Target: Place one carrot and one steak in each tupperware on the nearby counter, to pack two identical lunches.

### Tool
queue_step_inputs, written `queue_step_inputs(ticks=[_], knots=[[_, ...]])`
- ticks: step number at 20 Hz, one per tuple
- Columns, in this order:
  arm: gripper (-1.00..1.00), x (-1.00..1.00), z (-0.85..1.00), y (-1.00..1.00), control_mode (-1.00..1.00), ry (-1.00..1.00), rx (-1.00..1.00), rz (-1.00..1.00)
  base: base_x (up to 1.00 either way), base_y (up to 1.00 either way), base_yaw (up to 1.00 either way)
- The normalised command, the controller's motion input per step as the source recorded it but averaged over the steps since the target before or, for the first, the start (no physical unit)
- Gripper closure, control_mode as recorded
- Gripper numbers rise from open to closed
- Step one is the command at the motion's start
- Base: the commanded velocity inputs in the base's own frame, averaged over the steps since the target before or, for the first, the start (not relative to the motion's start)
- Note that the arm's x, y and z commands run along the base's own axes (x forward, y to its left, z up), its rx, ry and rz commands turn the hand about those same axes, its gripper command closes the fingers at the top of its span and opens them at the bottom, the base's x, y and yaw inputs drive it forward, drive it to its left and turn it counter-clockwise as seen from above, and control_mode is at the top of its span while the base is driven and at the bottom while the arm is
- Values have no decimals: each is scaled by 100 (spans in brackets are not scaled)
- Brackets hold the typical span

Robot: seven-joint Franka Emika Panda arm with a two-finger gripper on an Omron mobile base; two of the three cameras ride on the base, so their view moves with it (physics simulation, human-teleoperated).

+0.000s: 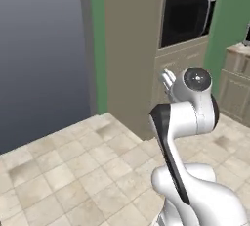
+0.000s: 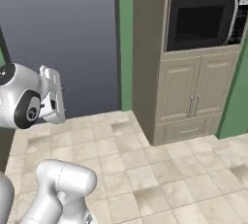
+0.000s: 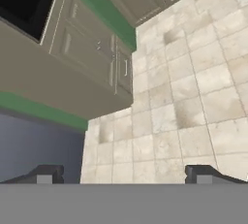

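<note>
The carrots, steaks, tupperware and counter are out of view. My gripper [image 3: 124, 177] is open, its two dark fingertips [image 3: 46, 174] standing far apart at the bottom of the hand view with nothing between them. It hangs in the air over beige floor tiles [image 3: 193, 97], looking towards a tall cabinet. In the left base view the white hand [image 1: 167, 79] pokes out beyond the arm's upper joint, pointing at that cabinet.
A tall beige cabinet [image 2: 189, 92] with a built-in black microwave [image 2: 201, 22] stands ahead, between green wall strips [image 2: 126, 43]. A plain blue-grey wall [image 2: 63, 39] lies to its left. Low beige cabinets [image 1: 237, 83] stand at the right. Open tiled floor [image 2: 145, 169] spreads in front.
</note>
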Motion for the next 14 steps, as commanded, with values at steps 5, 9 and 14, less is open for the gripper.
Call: queue_step_inputs(ticks=[5,9,14], knots=[[-100,0,0,0,100,0,0,0,-99,-8,63],[-100,0,0,0,100,0,0,0,-96,3,37],[-100,0,0,0,100,0,0,0,-100,14,0]])
